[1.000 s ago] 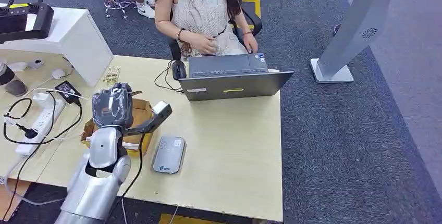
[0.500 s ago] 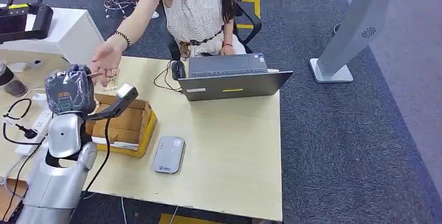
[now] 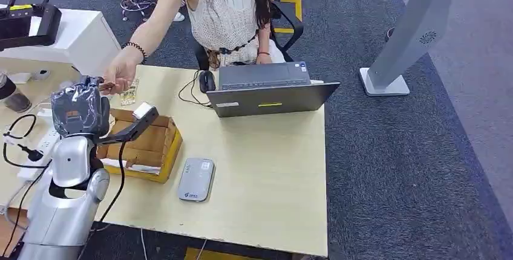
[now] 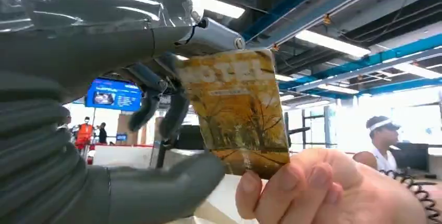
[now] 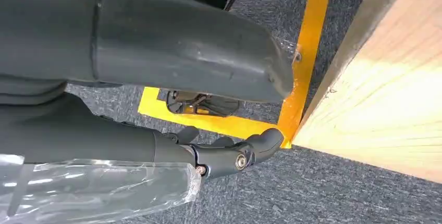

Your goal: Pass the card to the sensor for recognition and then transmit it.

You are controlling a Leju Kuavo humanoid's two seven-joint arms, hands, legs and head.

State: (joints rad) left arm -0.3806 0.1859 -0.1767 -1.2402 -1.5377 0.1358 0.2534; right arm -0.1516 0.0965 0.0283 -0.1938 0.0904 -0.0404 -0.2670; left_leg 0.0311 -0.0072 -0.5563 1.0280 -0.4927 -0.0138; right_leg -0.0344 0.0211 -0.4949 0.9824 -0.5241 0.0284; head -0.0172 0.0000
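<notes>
Since half a second ago, the person's hand [image 3: 118,77] is lying lower and closer, now meeting the left hand [image 3: 77,110] above the table's far left part; the left arm is sitting almost where it was.

Count: two cards, one between the hands and one lying flat on the table; one grey sensor [image 3: 196,179] lying flat on the table [image 3: 272,169]; one cardboard box [image 3: 145,145] just left of the sensor; one laptop [image 3: 269,89] at the far edge; one black mouse [image 3: 207,81] beside the laptop; one white power strip [image 3: 45,142] at the left edge; one person sitting behind the laptop, one arm reaching out.

Hidden or unclear: in the head view the card is too small to make out between the two hands; the left hand is wearing a crinkled plastic wrap that is blurring its outline; the right hand [image 5: 156,104] is hanging below the table edge, fingers held out nearly straight with nothing in them.

Card: upright, printed with yellow-brown autumn trees and pale lettering across its top; in the left wrist view the left hand's thumb [image 4: 156,193] and dark fingers [image 4: 174,109] are pinching one side of it while the person's fingertips are gripping its lower corner; both are holding it at once, well apart from the sensor.
</notes>
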